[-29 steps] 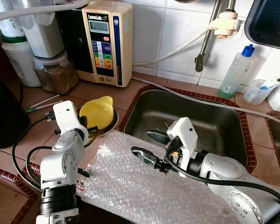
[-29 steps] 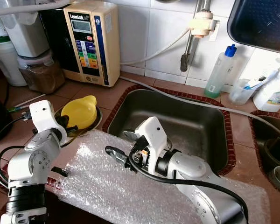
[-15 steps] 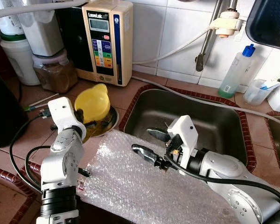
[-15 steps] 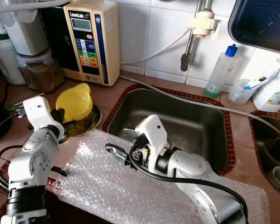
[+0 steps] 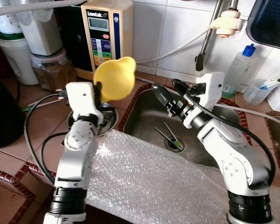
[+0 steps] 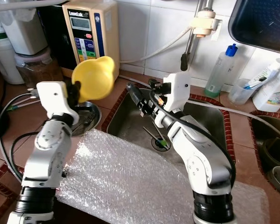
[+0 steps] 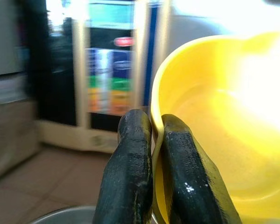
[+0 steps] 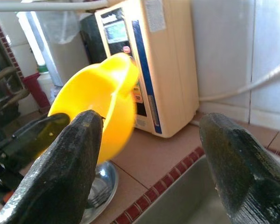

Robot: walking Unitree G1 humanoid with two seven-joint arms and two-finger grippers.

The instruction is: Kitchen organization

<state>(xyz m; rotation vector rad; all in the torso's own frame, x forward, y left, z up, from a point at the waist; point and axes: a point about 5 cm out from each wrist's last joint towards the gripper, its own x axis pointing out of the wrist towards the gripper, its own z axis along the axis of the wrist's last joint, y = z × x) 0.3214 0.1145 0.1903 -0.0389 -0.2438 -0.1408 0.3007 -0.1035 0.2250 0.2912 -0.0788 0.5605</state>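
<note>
My left gripper is shut on the rim of a yellow bowl, pinching the wall between its two fingers. The bowl hangs tilted in the air above a steel dish on the tiled counter, in front of the beige water machine. My right gripper is open over the sink's left rim, just right of the bowl, fingers pointing at it with nothing between them. In the right wrist view the bowl sits just beyond the open fingertips.
A sheet of bubble wrap covers the counter's front edge. The steel sink holds a pair of thin sticks near its drain. Jars stand at the back left; a soap bottle and a faucet pipe stand behind the sink.
My left gripper has lifted the yellow bowl off the steel dish, up and to the right. My right arm has risen from over the bubble wrap to the sink's left rim, still open.
</note>
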